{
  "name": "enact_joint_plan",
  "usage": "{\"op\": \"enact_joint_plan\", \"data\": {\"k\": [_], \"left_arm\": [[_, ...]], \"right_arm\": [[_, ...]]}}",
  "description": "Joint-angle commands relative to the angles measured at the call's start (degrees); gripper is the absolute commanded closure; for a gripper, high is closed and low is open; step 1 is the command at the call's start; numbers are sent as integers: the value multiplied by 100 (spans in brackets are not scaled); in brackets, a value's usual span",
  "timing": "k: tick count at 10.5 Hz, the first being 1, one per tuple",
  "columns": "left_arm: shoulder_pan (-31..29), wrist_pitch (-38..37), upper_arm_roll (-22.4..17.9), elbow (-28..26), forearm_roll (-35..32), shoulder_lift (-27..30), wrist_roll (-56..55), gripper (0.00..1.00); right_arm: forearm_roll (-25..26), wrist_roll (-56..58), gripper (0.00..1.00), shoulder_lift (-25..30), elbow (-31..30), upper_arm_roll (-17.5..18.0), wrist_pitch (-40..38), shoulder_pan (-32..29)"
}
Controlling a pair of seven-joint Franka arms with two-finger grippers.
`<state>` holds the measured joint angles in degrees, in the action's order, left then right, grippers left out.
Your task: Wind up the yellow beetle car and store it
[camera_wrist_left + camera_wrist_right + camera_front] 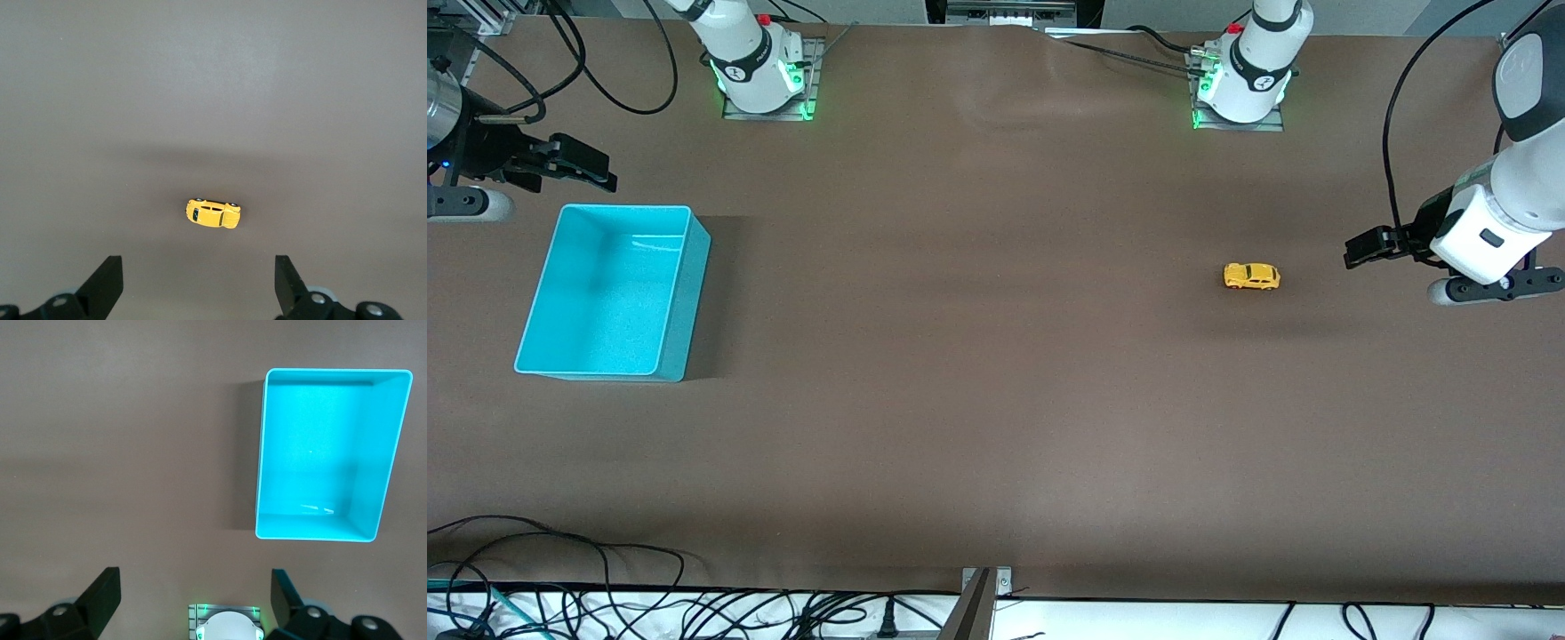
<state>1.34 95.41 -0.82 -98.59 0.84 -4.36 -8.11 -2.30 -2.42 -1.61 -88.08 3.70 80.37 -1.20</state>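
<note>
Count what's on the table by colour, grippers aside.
Yellow: 1, the yellow beetle car toward the left arm's end of the table.
Teal: 1, the open bin toward the right arm's end, nothing in it.
Total: 2

No text, label or number can be read anywhere.

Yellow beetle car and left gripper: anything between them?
Nothing. In the front view, only bare brown table separates the yellow beetle car from the open left gripper; the left wrist view shows the same.
</note>
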Motion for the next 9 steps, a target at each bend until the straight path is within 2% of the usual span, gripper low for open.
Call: {"op": "enact_joint_plan", "data": {"k": [1,9], "left_arm": [[-29,-110,-14,103,110,-74,72,0],[-29,-102,-23,112,110,-118,99,0]], "right_arm": [[72,145,0,29,10,-62,-56,23],[63,146,0,-15,10,-80,-21,23]]}}
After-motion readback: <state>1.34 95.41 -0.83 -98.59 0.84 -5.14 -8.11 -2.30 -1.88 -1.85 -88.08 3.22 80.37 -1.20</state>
